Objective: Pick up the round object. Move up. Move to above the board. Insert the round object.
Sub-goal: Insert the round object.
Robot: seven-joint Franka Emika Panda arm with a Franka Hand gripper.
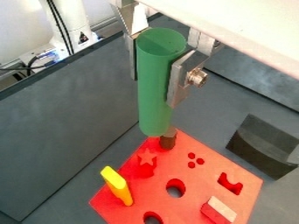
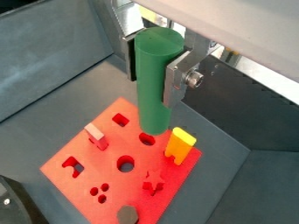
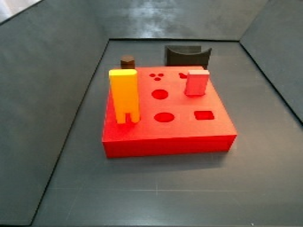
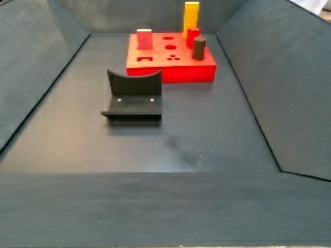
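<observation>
Green cyl. peg, the round object [image 1: 158, 83], was held upright in the gripper [image 1: 162, 61], silver finger plates [image 1: 181, 77] pinching it on both sides in both wrist views; also seen at [image 2: 155, 79], gripper [image 2: 159, 59]. Peg hung above the board [image 1: 187, 188], lower end over the board's top; no contact could be confirmed from these views. Neither peg nor gripper appeared in the side views.

Item 2: board, flat red square block [image 3: 166, 120], on dark grey floor, also [image 4: 171, 58] and [image 2: 105, 171]. Top face had round holes, a square hole, a standing red star-shaped peg & a cluster of small dots.

Item 3: orange-yellow rect. block [image 3: 123, 97], upright in the board near one edge; also [image 1: 115, 185], [image 2: 180, 145], [image 4: 191, 17].

Item 4: short dark-topped peg [image 3: 124, 62], seated at a board corner; also [image 4: 199, 44].

Item 5: small red-pink block [image 3: 196, 82], standing on the board top; also [image 1: 218, 210], [image 2: 96, 136].

Item 6: dark L-shaped fixture [image 4: 134, 95], on the floor, apart from the board; also [image 3: 186, 55] behind the board, & [image 1: 264, 144]
</observation>
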